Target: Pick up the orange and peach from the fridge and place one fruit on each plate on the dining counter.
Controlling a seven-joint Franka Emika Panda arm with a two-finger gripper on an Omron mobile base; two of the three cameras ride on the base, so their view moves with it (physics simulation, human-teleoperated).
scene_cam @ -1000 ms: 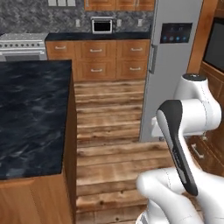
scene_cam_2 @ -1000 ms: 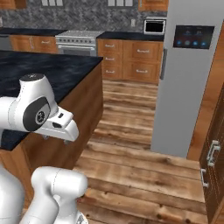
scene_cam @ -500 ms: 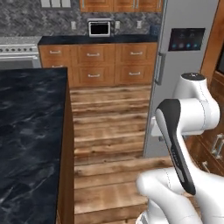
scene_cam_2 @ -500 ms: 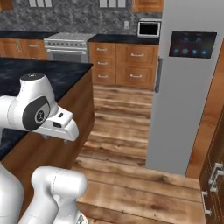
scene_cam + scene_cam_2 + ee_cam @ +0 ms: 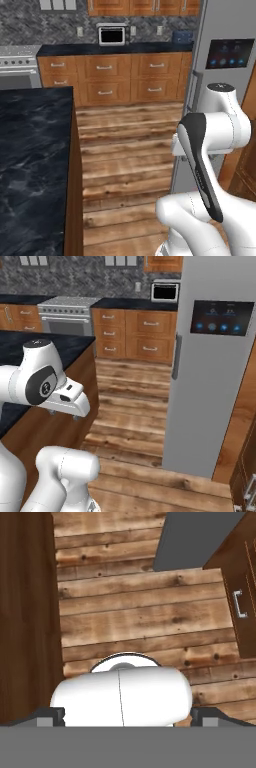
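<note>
Wood planks make the floor (image 5: 120, 160), brown with dark knots, and it runs from right under the robot up to the back wall. In the hand view the floor (image 5: 145, 622) is seen from above. The claw (image 5: 125, 717) points down at it, with two small dark tips at the bottom corners, far apart, and nothing between them.

Close on the left is the dining tabletop (image 5: 30, 165). It is black stone with faint grey swirls, and its side is brown wood. From the right base view its far corner (image 5: 75, 348) shows beyond the white arm.

On the right stands the fridge (image 5: 210, 381). It is tall, flat and grey. Its door is shut, with a long handle on the left edge and a dark screen with little blue lights up high. From the left base view the fridge (image 5: 225, 30) is partly behind the arm. The shut door hides whatever is inside, so the fruit cannot be seen. A brown wooden cabinet (image 5: 245, 456) with a metal handle is just beside the fridge.

Far back is a row of wooden drawers (image 5: 120, 80) under a dark top. A microwave (image 5: 112, 35) sits on that top. A grey stove (image 5: 65, 318) stands to the left of the drawers, and the wall behind is speckled grey stone.
</note>
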